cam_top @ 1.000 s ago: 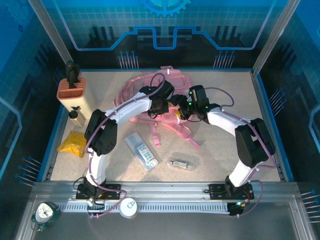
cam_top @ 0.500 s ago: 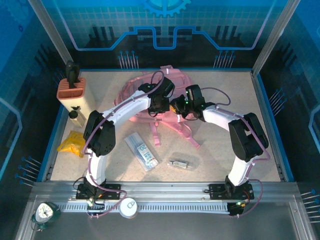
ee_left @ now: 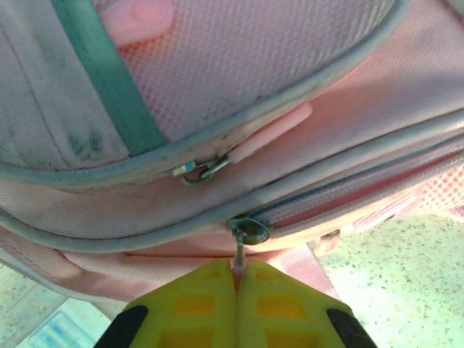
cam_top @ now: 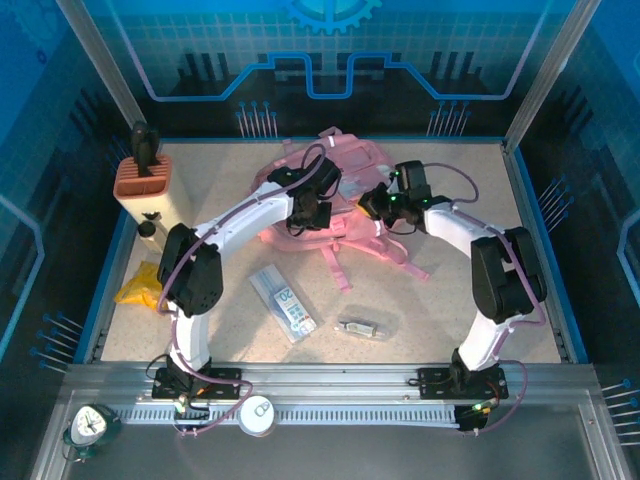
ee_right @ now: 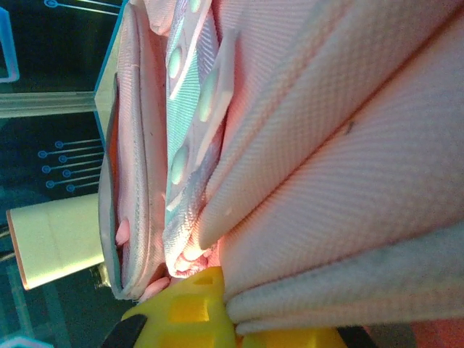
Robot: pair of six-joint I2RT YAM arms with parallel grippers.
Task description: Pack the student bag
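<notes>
Student bag (cam_top: 350, 160): pink, slumped on the table (cam_top: 450, 300) at the middle of its far edge, with a gripper on either side. Its pink straps (cam_top: 338, 268) trail toward the near edge.
Left gripper (cam_top: 304, 212): at the bag's left side. In the left wrist view its yellow fingers (ee_left: 203, 304) are pressed together, pinching the metal zip pull (ee_left: 239, 252) of a zip that runs below a pale mesh pocket (ee_left: 254, 65).
Right gripper (cam_top: 372, 206): at the bag's right side, its jaws closed. In the right wrist view a fold of the bag's pink fabric is nipped against a yellow finger.
Cream box (cam_top: 148, 205): at the far left corner, with an orange holder (cam_top: 140, 178) on top and a dark object standing in it.
Small bottle (cam_top: 147, 229): just beside the box, on its near side.
Yellow packet (cam_top: 145, 285): at the left edge, nearer than the bottle.
Clear pack (cam_top: 283, 303): blue-and-white label, flat near the middle, close to the bag's near side.
Small clear packet (cam_top: 360, 327): to the right of the pack, close to the near edge.
</notes>
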